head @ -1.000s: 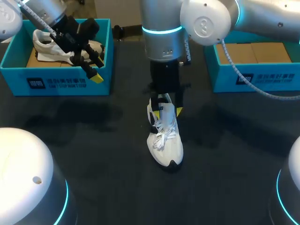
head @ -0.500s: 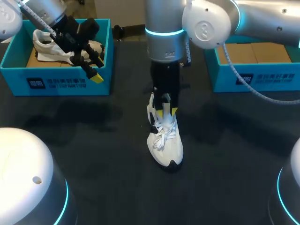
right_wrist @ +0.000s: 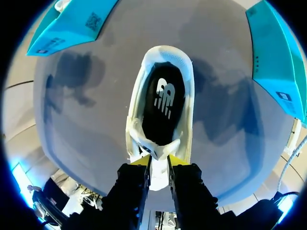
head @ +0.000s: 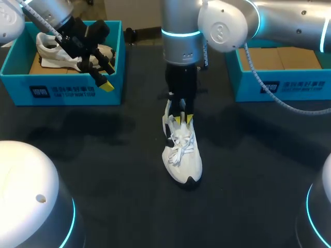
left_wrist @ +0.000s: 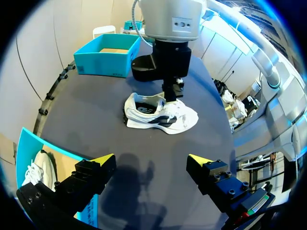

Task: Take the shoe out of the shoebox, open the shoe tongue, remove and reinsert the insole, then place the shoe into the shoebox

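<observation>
Your right gripper is closed down narrow on the tongue of the shoe. Both yellow tips press the white flap from either side, right at the mouth of the shoe.

The shoe sits sole down in the middle of the counter. Its long axis runs from the far edge to the near edge, with heel and opening toward the far edge and the dark-tipped toe toward the near edge. In the right wrist view the opening lies straight ahead of the fingers, and the dark insole shows inside it. By my judgement, you need to draw the tongue up and toward the toe, along that same axis, to clear the way to the insole.

Your left gripper hangs over the near wall of the left shoebox at the far left corner. Its fingers are spread wide and hold nothing. The shoe lies well apart ahead of it, so the right arm is much the nearer.

Count two shoes, the one on the counter and a second shoe inside the left shoebox. There are two shoeboxes; the right shoebox at the far right corner shows only its brown floor. You can see one insole.
</observation>
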You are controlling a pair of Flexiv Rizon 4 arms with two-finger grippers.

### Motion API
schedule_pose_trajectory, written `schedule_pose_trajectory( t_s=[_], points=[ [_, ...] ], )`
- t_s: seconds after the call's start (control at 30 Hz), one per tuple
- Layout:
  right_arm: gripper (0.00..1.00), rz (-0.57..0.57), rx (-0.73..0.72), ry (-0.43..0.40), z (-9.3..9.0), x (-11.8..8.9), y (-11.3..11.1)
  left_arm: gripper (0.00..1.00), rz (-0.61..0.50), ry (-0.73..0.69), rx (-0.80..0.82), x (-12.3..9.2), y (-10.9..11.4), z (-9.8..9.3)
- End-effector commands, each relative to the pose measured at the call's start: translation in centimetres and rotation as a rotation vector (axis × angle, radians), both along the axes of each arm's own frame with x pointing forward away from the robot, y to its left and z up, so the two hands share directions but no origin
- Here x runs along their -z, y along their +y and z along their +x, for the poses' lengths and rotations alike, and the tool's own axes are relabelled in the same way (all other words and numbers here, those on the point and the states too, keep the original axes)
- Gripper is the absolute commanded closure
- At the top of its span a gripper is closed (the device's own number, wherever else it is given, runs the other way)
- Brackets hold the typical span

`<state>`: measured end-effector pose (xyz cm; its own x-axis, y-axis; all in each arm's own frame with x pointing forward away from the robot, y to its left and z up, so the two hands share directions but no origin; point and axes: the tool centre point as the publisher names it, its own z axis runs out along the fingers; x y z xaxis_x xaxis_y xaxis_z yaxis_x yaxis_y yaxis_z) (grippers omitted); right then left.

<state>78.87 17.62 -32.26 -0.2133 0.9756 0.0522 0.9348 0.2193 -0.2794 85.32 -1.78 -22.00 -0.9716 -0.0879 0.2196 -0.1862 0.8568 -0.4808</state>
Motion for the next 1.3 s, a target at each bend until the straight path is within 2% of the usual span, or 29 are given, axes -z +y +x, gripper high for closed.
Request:
schedule_pose_trajectory(
  t_s=[0.03,0.17,0.33,0.53,0.7,0.9,1.03,1.13,1.3],
  points=[
    [0.81,-0.014,-0.006,-0.018,-0.2,-0.7,0.5,0.00,0.001,-0.001,-0.001,0.0,0.1,-0.1],
    [0.80,-0.023,-0.015,-0.034,-0.3,-1.0,0.7,0.00,0.001,-0.001,-0.001,0.0,0.1,-0.1],
    [0.77,-0.022,-0.021,-0.061,0.4,0.4,0.4,0.00,0.001,-0.001,-0.001,0.0,0.1,-0.1],
    [0.78,-0.024,-0.034,-0.076,0.9,1.4,-0.1,0.00,0.001,-0.001,-0.001,0.0,0.1,-0.1],
    [0.78,-0.043,-0.052,-0.123,0.5,0.0,-0.1,0.00,0.001,-0.001,-0.001,0.0,0.1,-0.1],
    [0.69,-0.035,-0.237,-0.208,0.9,-1.5,0.1,0.00,0.001,-0.001,-0.001,0.0,0.1,-0.1],
    [0.55,-0.004,-0.363,-0.268,1.6,-2.5,-0.2,0.00,0.001,-0.001,-0.001,0.0,0.1,-0.1],
    [0.53,0.021,-0.456,-0.309,2.6,-3.2,-0.6,0.00,0.001,-0.001,-0.001,0.0,0.1,-0.1],
    [0.51,-0.030,-0.697,-0.362,4.2,-4.4,-1.0,0.00,0.001,-0.001,-0.001,0.0,0.1,-0.1]
  ],
)
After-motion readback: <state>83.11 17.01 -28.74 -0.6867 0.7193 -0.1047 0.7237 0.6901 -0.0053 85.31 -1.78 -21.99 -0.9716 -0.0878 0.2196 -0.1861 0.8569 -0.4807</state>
